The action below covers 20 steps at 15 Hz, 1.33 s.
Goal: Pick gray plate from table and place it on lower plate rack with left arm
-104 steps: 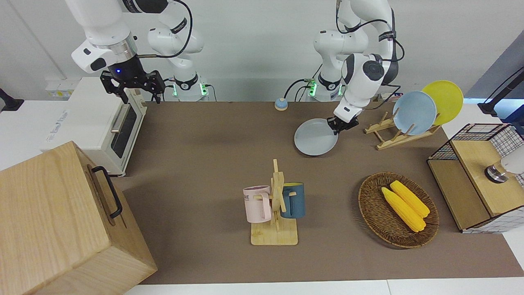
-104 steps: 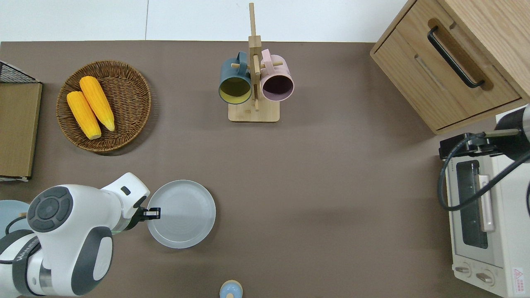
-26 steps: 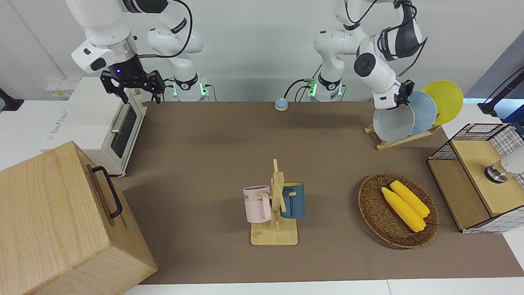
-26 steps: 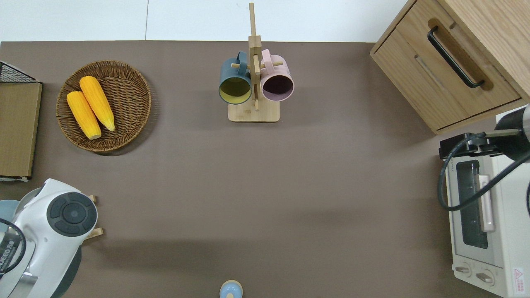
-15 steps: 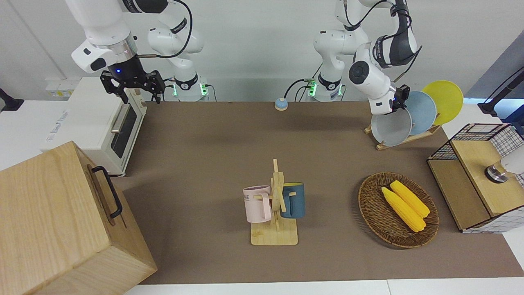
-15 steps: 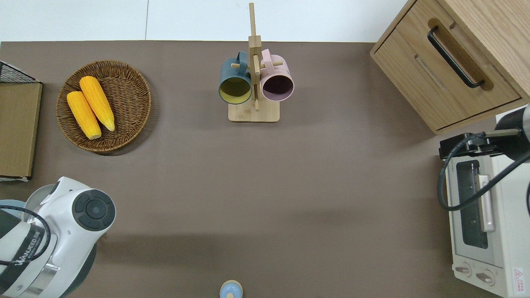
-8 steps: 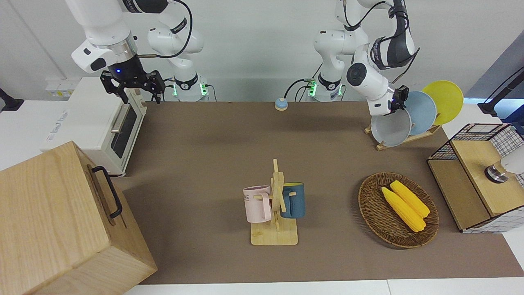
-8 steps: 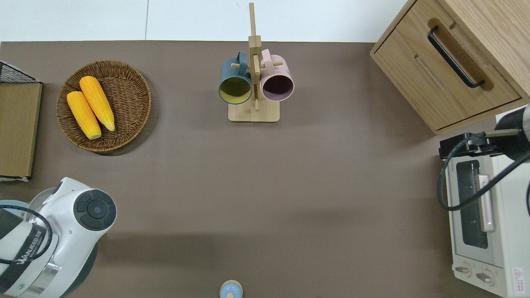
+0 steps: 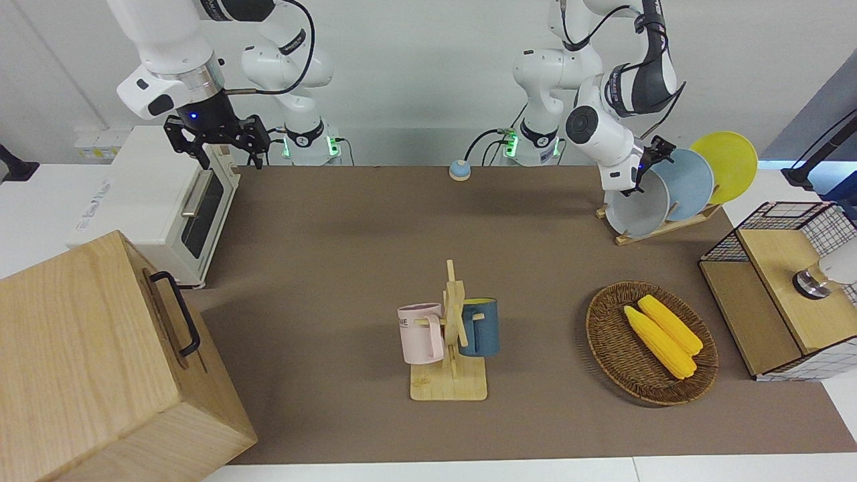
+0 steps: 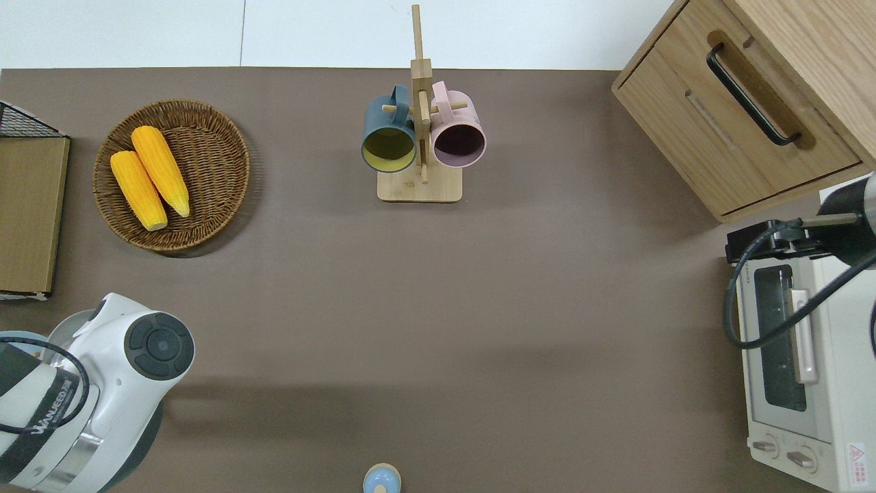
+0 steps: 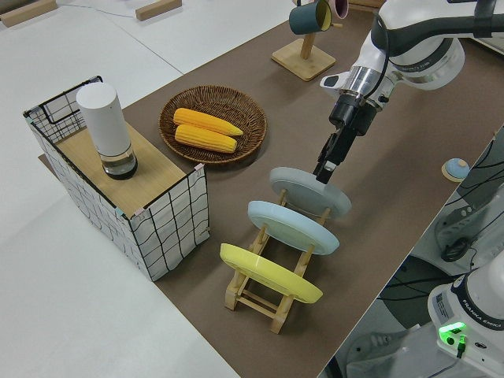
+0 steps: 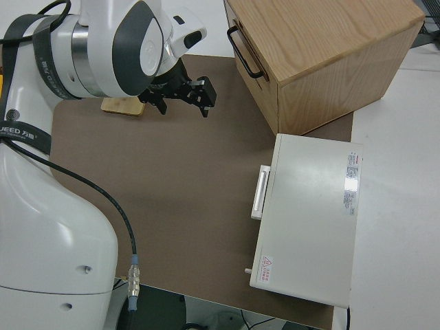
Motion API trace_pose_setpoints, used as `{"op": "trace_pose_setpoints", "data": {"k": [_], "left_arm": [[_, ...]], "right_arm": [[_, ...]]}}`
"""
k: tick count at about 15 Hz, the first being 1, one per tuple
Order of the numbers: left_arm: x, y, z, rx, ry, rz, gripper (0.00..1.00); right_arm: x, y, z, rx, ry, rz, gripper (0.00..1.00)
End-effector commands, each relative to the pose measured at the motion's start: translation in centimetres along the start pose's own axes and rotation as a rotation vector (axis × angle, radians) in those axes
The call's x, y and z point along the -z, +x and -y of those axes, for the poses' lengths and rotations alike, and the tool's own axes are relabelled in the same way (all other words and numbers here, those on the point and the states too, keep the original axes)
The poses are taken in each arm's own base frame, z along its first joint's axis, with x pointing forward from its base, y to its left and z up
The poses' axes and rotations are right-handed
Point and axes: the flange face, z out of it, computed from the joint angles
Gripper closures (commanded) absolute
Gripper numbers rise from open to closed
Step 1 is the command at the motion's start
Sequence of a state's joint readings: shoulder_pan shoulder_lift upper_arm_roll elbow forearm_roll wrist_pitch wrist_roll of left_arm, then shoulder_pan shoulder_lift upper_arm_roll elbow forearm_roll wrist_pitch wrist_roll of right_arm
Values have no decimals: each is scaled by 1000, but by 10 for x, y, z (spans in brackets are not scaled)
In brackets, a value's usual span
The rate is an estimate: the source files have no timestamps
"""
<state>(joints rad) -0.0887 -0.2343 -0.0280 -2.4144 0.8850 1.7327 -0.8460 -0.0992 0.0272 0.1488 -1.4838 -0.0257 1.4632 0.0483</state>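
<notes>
The gray plate stands tilted in the lowest slot of the lower plate rack, at the left arm's end of the table. My left gripper is at the plate's upper rim, open. The left side view shows its fingertips at the rim of the gray plate, which rests on the rack. In the overhead view the arm hides most of the plate. My right gripper is parked and open.
A light blue plate and a yellow plate stand in the rack's higher slots. A wicker basket with corn, a wire-sided box, a mug stand, a toaster oven and a wooden cabinet are around the table.
My left gripper carried the gray plate from the table to the rack and lowered it into the lowest slot. In the last half second the plate tilted more upright. The right arm stayed still.
</notes>
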Motion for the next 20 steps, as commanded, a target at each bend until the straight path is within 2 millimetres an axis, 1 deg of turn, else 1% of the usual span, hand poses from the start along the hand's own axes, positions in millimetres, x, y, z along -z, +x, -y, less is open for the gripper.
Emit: {"op": "trace_pose_setpoints", "data": {"k": [1, 3, 7, 8, 12, 14, 16, 17, 18, 19, 20], "left_arm": [[4, 1, 1, -10, -9, -13, 0], [12, 4, 4, 1, -44, 5, 0], [40, 12, 11, -20, -152, 50, 0], [46, 14, 13, -12, -172, 54, 0], [78, 26, 24, 47, -318, 97, 0], [101, 30, 29, 2, -410, 102, 0], [125, 40, 58, -82, -569, 144, 0], [133, 42, 69, -146, -623, 142, 0], [134, 43, 74, -213, -637, 129, 0], [138, 43, 74, -243, -678, 132, 0], [140, 42, 74, -246, -767, 165, 0]], "right_arm": [[1, 0, 1, -2, 4, 3, 17], [1, 0, 1, -2, 4, 3, 17], [1, 0, 1, -2, 4, 3, 17], [1, 0, 1, -2, 4, 3, 17], [1, 0, 1, -2, 4, 3, 17], [1, 0, 1, -2, 4, 3, 17], [1, 0, 0, -4, 5, 3, 17], [1, 0, 1, -2, 4, 3, 17], [1, 0, 1, -2, 4, 3, 17], [1, 0, 1, -2, 4, 3, 17], [1, 0, 1, -2, 4, 3, 17]]}}
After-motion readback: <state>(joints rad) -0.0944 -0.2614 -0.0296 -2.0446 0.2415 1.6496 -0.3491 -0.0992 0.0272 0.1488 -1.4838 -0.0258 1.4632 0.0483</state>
